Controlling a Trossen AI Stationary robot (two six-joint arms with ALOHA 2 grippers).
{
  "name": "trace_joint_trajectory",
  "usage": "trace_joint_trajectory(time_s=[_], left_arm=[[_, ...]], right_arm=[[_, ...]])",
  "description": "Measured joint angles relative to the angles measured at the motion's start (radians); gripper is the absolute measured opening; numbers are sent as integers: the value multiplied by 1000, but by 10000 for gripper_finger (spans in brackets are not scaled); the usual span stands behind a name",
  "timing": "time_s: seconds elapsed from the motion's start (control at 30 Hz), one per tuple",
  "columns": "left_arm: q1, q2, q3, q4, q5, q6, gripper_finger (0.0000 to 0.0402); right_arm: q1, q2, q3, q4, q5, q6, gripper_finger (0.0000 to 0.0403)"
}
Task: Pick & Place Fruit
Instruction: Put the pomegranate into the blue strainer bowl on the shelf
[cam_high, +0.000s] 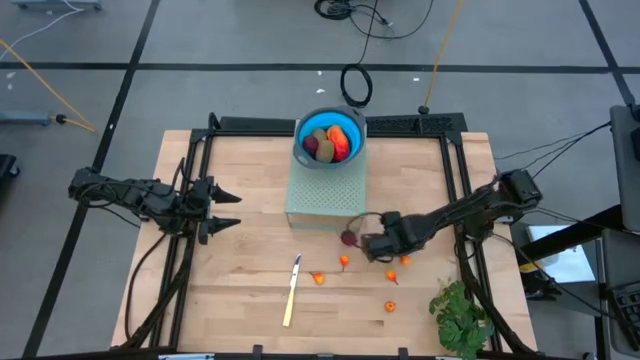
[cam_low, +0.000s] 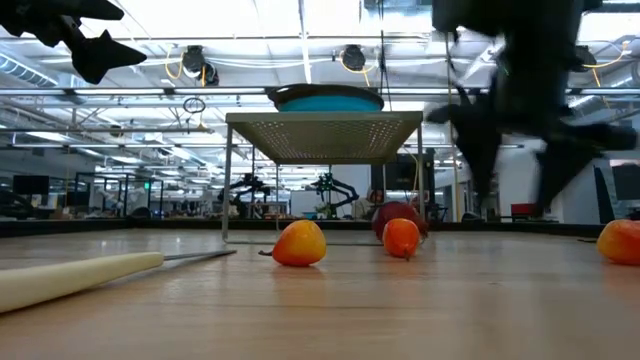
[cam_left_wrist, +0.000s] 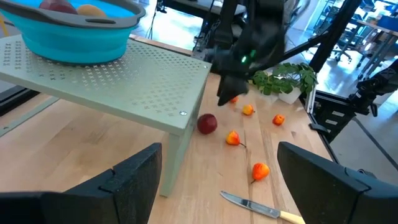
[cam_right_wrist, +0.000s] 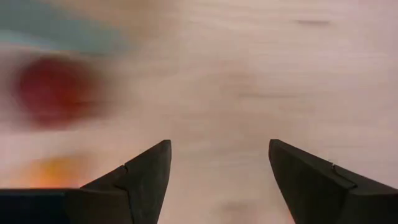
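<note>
Hanging over the table (cam_high: 240, 290), the right gripper (cam_high: 372, 243) is much nearer than the waiting left gripper (cam_high: 222, 208); its jaws are apart and empty, and the dark red ball (cam_high: 349, 238), round, lies just beside its fingertips, toward the stand (cam_high: 325, 195).

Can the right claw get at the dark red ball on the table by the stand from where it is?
Probably yes. The right claw hangs open close beside the dark red ball, with bare wooden table between them; only the perforated green stand crowds the ball's far side.
</note>
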Motion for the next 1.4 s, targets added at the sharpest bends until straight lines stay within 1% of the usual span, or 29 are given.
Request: trace_joint_trajectory(time_s=[0.13, 0.33, 0.4, 0.5, 0.6, 0.73, 0.93, 1.1, 1.3, 1.4], left_arm=[[1, 0, 0, 0, -1, 3, 319], [1, 0, 0, 0, -1, 2, 319], [1, 0, 0, 0, -1, 2, 319], [1, 0, 0, 0, -1, 2, 319], [1, 0, 0, 0, -1, 2, 319], [1, 0, 0, 0, -1, 2, 319], [1, 0, 0, 0, -1, -1, 319], [1, 8, 0, 0, -1, -7, 319], [1, 59, 0, 20, -1, -7, 319], [1, 95, 0, 42, -1, -6, 319]], right_arm=[[35, 8, -5, 24, 16, 3, 263], [70, 3, 0, 105, 106, -1, 263], [87, 4, -3, 133, 115, -18, 263], [105, -1, 2, 230, 139, -60, 263], [125, 1, 1, 290, 161, -120, 263], [139, 0, 1, 348, 191, -143, 263], [157, -1, 1, 444, 218, -217, 263], [167, -1, 1, 563, 218, -291, 263], [171, -1, 1, 671, 213, -333, 263], [170, -1, 1, 752, 213, -363, 263]])
